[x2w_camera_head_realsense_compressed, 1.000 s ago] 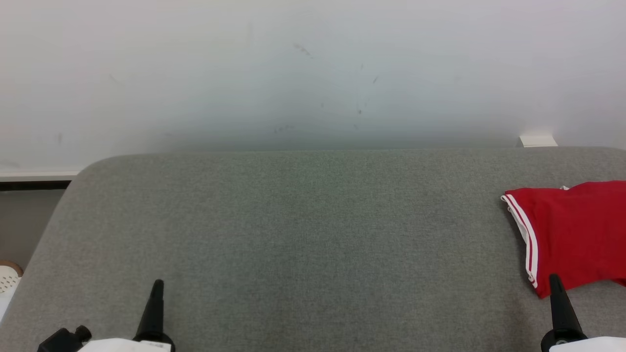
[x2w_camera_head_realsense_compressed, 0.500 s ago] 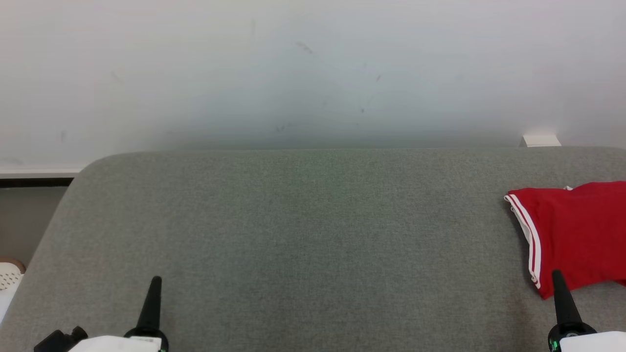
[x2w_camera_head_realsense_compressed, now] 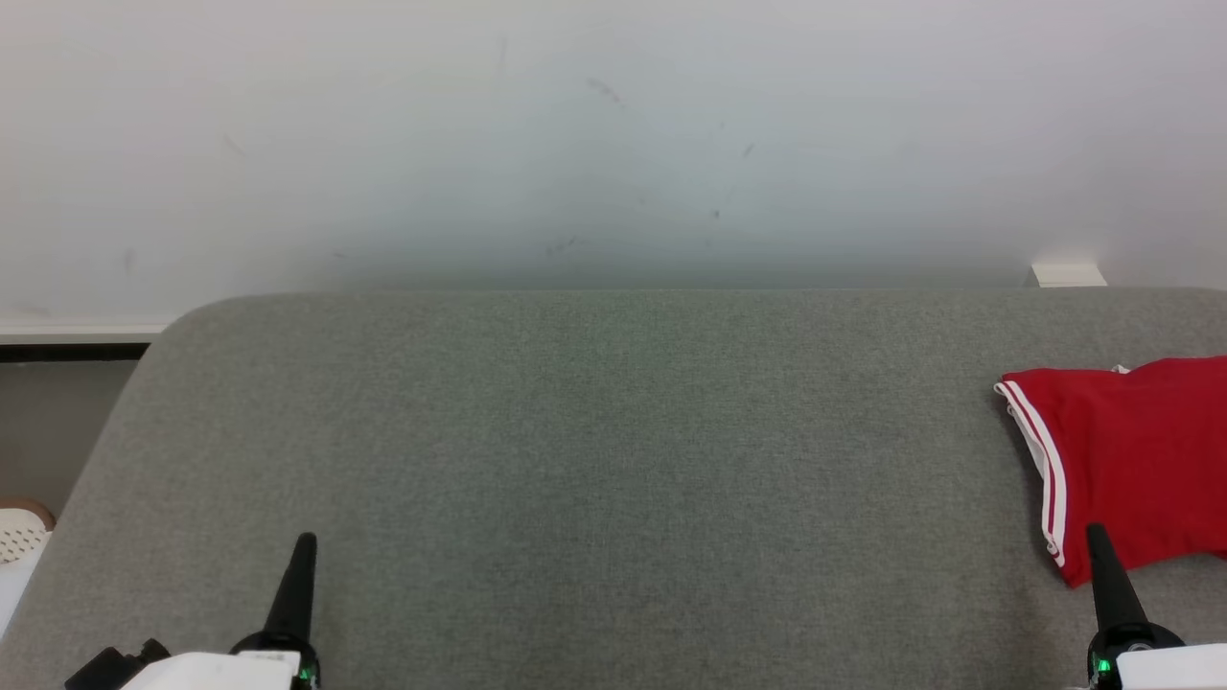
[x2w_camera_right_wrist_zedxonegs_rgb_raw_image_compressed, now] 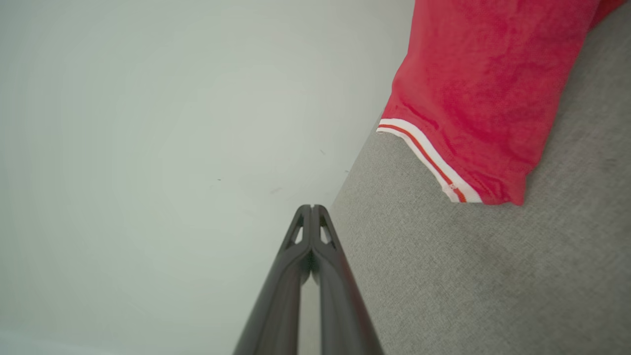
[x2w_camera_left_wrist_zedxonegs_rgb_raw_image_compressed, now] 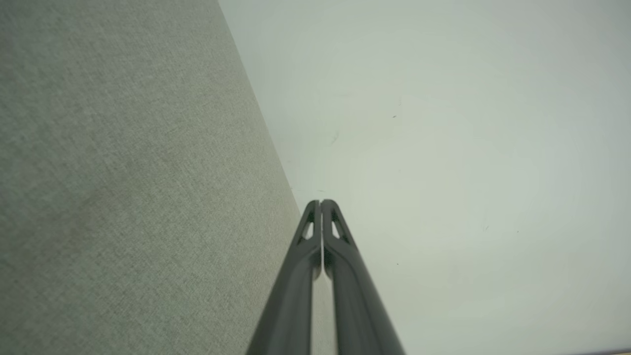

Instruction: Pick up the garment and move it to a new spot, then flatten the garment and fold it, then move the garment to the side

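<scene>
Flatly red garment, grey table

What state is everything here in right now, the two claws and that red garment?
Left gripper: shut, holding nothing.
Right gripper: shut, holding nothing, apart from the cloth.
Red garment: lying unheld on the grey surface, at its right side, partly out of frame.

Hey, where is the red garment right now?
The red garment lies on the grey padded surface at the far right of the head view, cut off by that edge, just ahead of the right gripper.
</scene>
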